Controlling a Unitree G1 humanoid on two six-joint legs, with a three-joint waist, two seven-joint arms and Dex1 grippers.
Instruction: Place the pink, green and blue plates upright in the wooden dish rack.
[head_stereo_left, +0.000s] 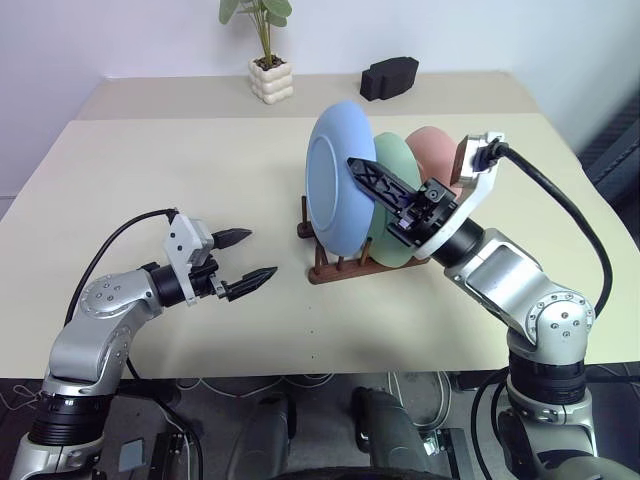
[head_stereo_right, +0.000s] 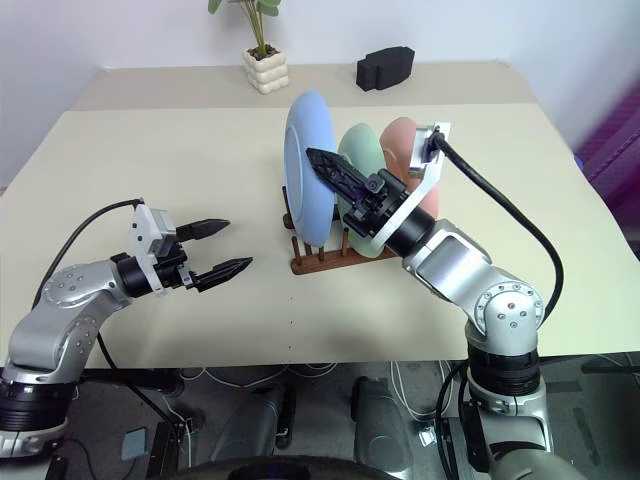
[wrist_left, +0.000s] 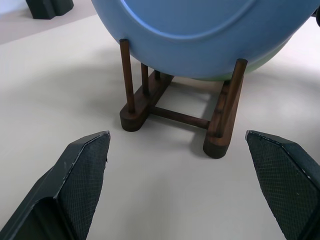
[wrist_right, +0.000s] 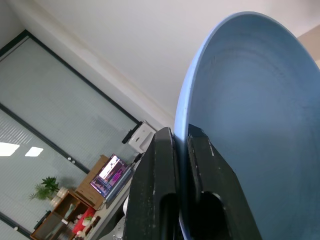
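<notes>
Beige and broad, the counter (head_stereo_left: 150, 170) runs back to a white wall, where a small potted plant (head_stereo_left: 268, 60) and a black block (head_stereo_left: 389, 76) stand along its far edge. Right of centre sits the wooden dish rack (head_stereo_left: 335, 262), carrying all three plates upright between its pegs: the blue plate (head_stereo_left: 335, 185) on the left, the green plate (head_stereo_left: 392, 180) just behind it, and the pink plate (head_stereo_left: 432, 150) furthest right. The right gripper (wrist_right: 181, 150) reaches in from the right, its two black fingers pinched narrowly over the blue plate's rim, one on each face. The left gripper (head_stereo_left: 245, 260) hovers above the counter, well left of the rack, spread wide and holding nothing.
</notes>
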